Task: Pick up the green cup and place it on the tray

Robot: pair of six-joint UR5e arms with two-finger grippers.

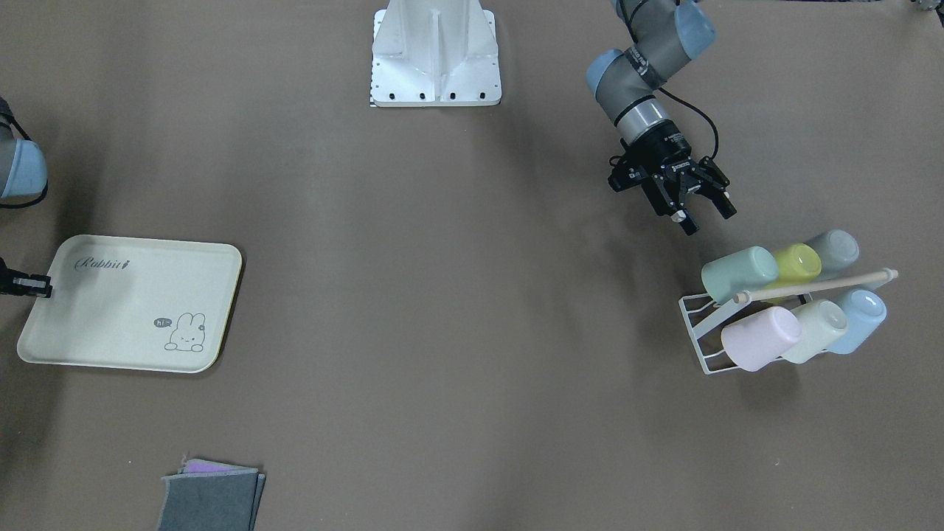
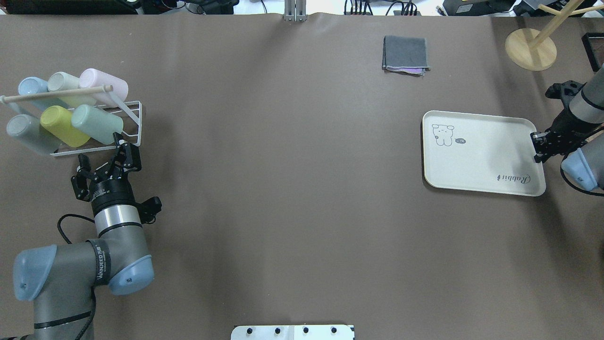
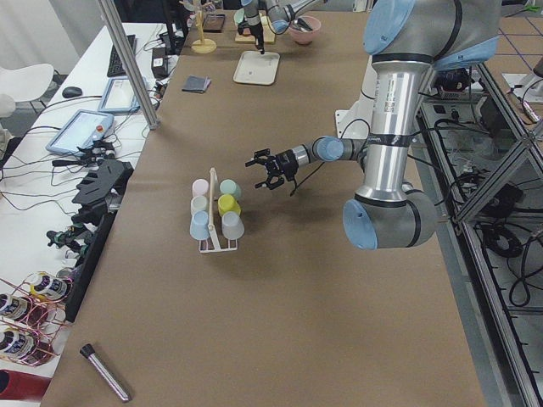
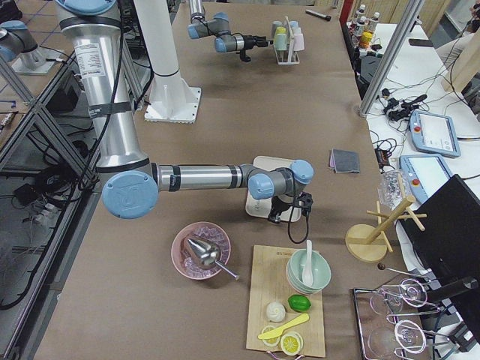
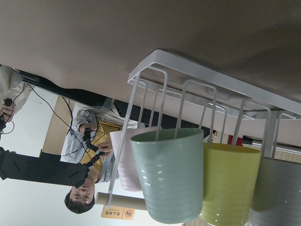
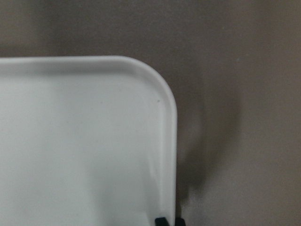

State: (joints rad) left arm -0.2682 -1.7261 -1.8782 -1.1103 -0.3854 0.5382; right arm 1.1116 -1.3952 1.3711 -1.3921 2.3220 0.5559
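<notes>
The green cup (image 1: 737, 273) stands upside down in a white wire rack (image 1: 700, 335), at the rack's end nearest the table's middle. It also shows in the overhead view (image 2: 96, 123) and low in the middle of the left wrist view (image 5: 169, 174). My left gripper (image 1: 709, 217) is open and empty, just short of the cup, pointing at it (image 2: 101, 153). The cream tray (image 1: 133, 302) lies flat at the other end of the table (image 2: 481, 151). My right gripper (image 2: 537, 147) is shut on the tray's rim near a corner, one finger on each side of it (image 6: 170, 220).
The rack also holds a yellow-green cup (image 1: 798, 264), a grey cup (image 1: 833, 249), a pink cup (image 1: 759, 338), a pale mint cup (image 1: 815, 330) and a blue cup (image 1: 859, 318) under a wooden handle bar (image 1: 815, 286). A folded grey cloth (image 2: 406, 54) and a wooden stand (image 2: 531, 47) lie at the far edge.
</notes>
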